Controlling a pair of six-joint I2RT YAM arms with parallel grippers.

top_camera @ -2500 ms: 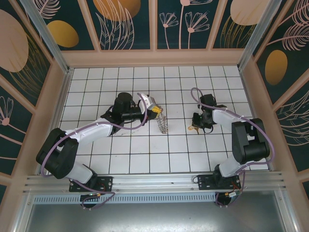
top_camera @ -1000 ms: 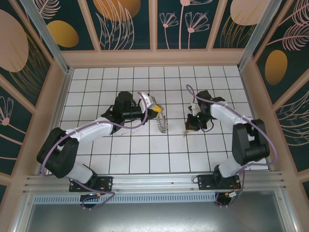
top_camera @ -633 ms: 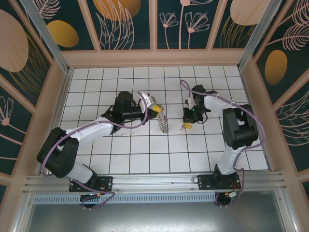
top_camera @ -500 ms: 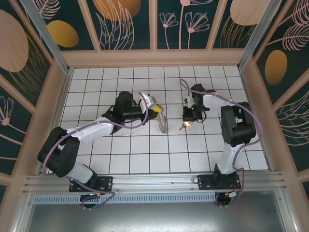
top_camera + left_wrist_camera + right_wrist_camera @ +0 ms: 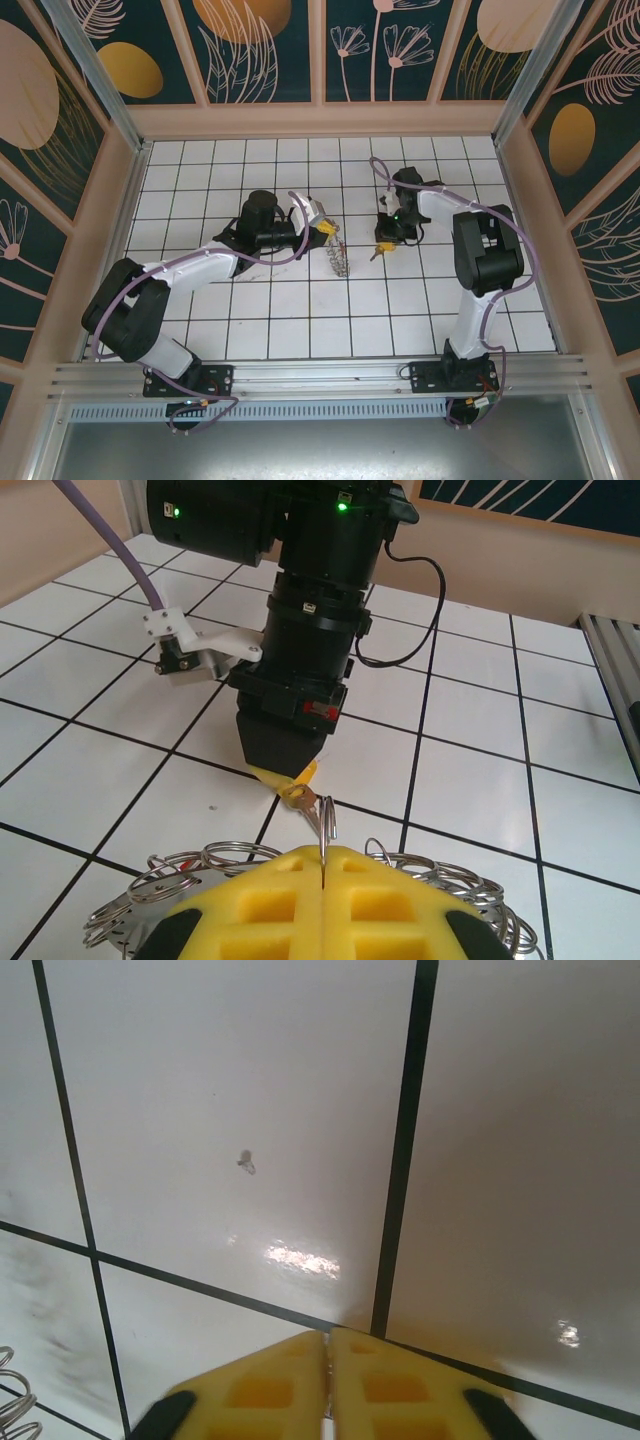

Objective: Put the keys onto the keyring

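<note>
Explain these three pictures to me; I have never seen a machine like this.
This is a robot with two arms bolted at the edge of a white tiled table. Each arm ends in a two-finger gripper with yellow pads. The overhead picture comes from a fixed camera above and behind the arms. The other two come from a camera on each wrist, looking along that arm's own fingers. The left gripper is shut on the keyring, a flat ring fringed with wire loops, and holds it on edge. The right gripper is shut on a small key and holds it close to the ring. Whether the key touches a loop, I cannot tell.
</note>
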